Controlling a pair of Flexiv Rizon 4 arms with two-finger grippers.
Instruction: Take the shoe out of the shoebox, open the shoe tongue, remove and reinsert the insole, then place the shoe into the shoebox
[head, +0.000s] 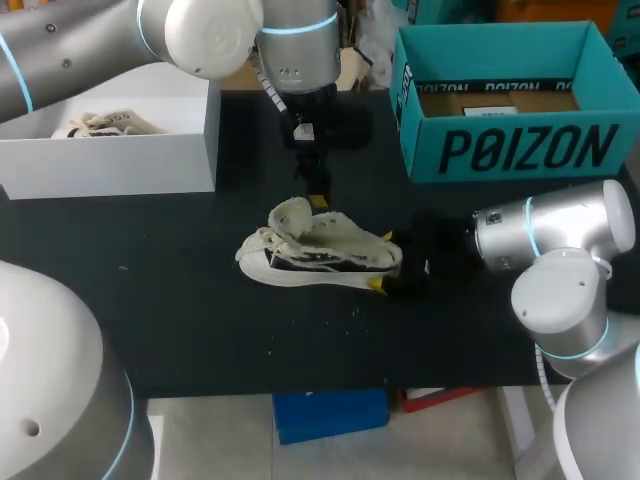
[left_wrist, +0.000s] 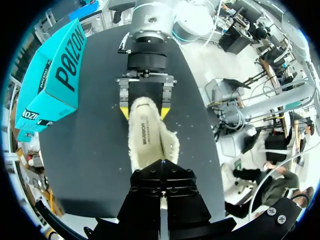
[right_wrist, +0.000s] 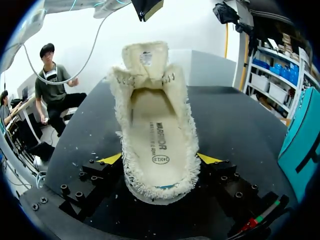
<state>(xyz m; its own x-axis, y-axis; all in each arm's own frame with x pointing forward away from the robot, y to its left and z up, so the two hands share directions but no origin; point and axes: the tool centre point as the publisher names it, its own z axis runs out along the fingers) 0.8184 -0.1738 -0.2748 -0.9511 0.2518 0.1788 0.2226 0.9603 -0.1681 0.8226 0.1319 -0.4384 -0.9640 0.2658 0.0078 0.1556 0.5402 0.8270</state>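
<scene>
At the far left of the black bench (head: 200, 320) stands a white box (head: 110, 150) with another pale shoe (head: 100, 123) lying in it. The left arm comes in over that box, and the left gripper (head: 317, 200) hangs above the front part of the shoe (head: 320, 250), just over the raised tongue (right_wrist: 146, 57). In the right wrist view it looks clear of the tongue. Its jaws are closed.

The shoe rests near the middle of the bench, outside both boxes, with its toe towards the left and its heel towards the right. Its fuzzy collar is spread open and the insole (right_wrist: 157, 135) lies flat inside.

The right gripper (right_wrist: 159, 160) reaches in from the right at bench level. Its jaws stand fairly wide, and one yellow tip presses each side of the heel, so they hold the shoe.

Further right, at the back of the bench, sits the open teal shoebox (head: 520, 145), well apart from the shoe.
</scene>
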